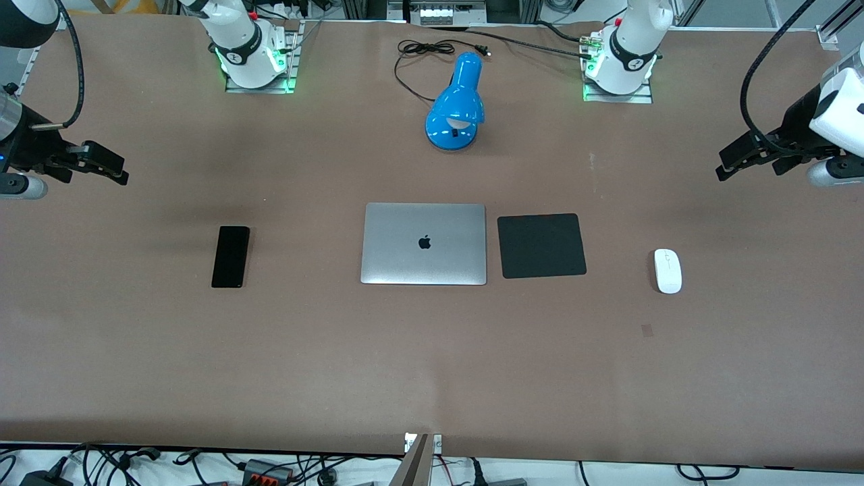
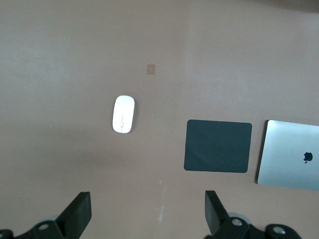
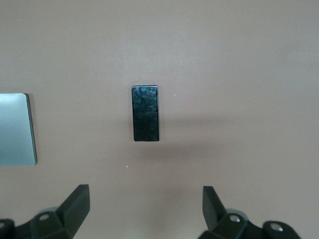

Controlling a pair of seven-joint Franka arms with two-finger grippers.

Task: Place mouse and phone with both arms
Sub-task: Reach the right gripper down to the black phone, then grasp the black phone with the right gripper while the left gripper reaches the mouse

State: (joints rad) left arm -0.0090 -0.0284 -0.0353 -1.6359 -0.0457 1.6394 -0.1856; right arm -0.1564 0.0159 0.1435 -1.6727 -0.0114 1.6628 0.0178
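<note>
The left hand (image 1: pixel 732 162) is hovering wide open and empty over bare desk (image 1: pixel 432 364) at its own end, the mouse (image 1: pixel 667 271) lying flat well below and inward of it. The right hand (image 1: pixel 108 167) is hanging likewise wide and empty, the phone (image 1: pixel 230 256) flat beneath and inward. Each should probably descend straight and grip across the short sides. The pad (image 1: pixel 541 246), laptop (image 1: pixel 424 244) and lamp (image 1: pixel 456 104) are sitting between the hands, blocking nothing.

My worktop (image 1: pixel 432 351) looks matt brown (paper-like); phone (image 1: pixel 230 256) glossy black, mouse (image 1: pixel 667 271) smooth white plastic, laptop (image 1: pixel 424 244) brushed metal, pad (image 1: pixel 541 246) matt.
</note>
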